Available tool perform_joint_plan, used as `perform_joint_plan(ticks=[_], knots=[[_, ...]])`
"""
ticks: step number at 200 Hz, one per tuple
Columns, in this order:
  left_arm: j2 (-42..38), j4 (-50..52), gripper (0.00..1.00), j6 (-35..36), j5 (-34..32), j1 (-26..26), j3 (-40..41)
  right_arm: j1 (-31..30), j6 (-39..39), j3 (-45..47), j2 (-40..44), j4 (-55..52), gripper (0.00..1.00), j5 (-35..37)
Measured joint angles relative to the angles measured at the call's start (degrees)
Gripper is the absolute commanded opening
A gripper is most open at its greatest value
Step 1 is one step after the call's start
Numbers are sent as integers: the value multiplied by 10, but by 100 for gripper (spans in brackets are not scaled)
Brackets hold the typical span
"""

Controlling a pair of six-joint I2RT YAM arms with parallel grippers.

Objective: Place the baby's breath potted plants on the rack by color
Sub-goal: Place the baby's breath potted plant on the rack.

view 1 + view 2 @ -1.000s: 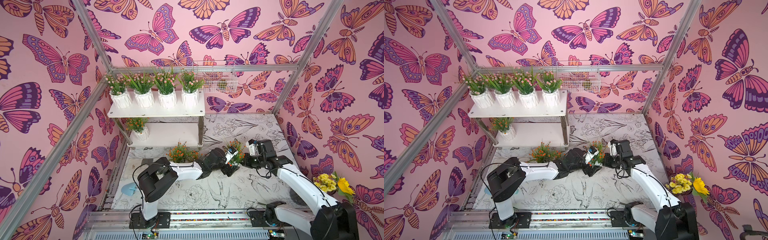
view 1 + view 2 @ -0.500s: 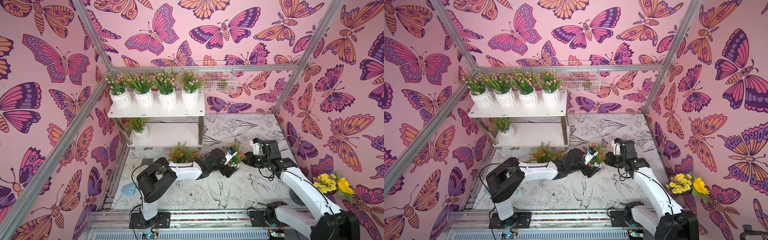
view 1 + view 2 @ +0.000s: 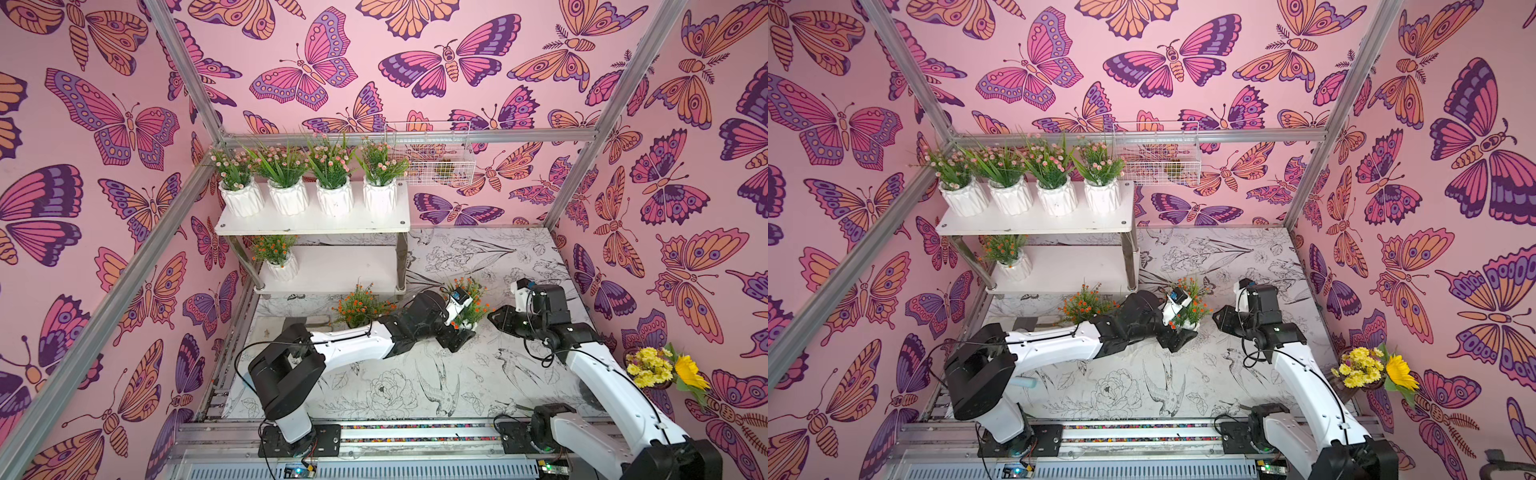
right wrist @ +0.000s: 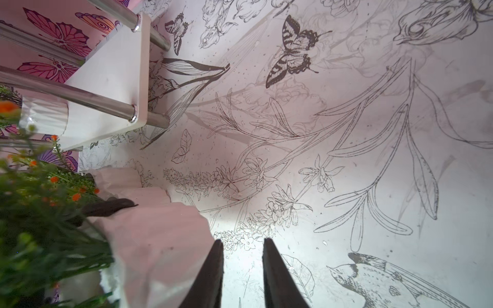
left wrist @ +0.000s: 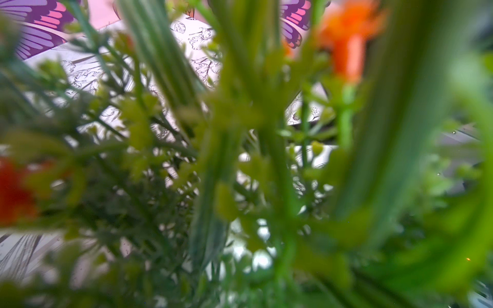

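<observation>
Rack: the white two-tier rack (image 3: 316,226) stands at the rear left of the table (image 3: 415,386), against the butterfly wall.
Upper shelf: four pink baby's breath pots (image 3: 286,199) stand upright in one row, side by side, spanning the board.
Lower shelf: one orange baby's breath pot (image 3: 279,266) stands upright at the left end.
Table before rack: a loose orange plant (image 3: 359,305) stands just in front of the lower board. In both top views the left arm hides its pot.
Wire basket: the white wire basket (image 3: 432,166) hangs on the rear wall, just right of the upper shelf.
Left gripper: the left gripper (image 3: 462,326) sits low near the table's centre, clamped on the pot of the held orange plant (image 3: 476,301). In a top view one black finger lies under the pot, and the right wrist view shows a finger pressed on the ribbed wall. Foliage hides the second finger.
Held plant position: it is right of the rack's front leg, between the two grippers and tilted. Whether its base touches the table cannot be told. Its blurred stems fill the left wrist view.
Right gripper: the right gripper (image 3: 492,318) is just right of the held plant and clear of it. It is released, its fingers (image 4: 216,266) parted by a narrow gap with nothing between them.
Far right: a yellow sunflower bunch (image 3: 665,370) sits by the right wall.
</observation>
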State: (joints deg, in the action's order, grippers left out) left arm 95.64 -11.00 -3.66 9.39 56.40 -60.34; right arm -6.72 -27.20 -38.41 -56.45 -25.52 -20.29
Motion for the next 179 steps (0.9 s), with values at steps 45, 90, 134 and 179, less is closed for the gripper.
perform_joint_plan(ticks=[45, 90, 134, 179], knots=[[-30, 46, 67, 8, -14, 0, -27, 0, 0, 0, 0, 0, 27, 1], [-56, 84, 67, 19, -43, -1, -52, 0, 0, 0, 0, 0, 27, 1], [-83, 121, 67, 22, -56, -26, -60, 0, 0, 0, -2, 2, 27, 1], [-135, 150, 67, 22, -74, -88, -60, 0, 0, 0, -9, 5, 27, 0]])
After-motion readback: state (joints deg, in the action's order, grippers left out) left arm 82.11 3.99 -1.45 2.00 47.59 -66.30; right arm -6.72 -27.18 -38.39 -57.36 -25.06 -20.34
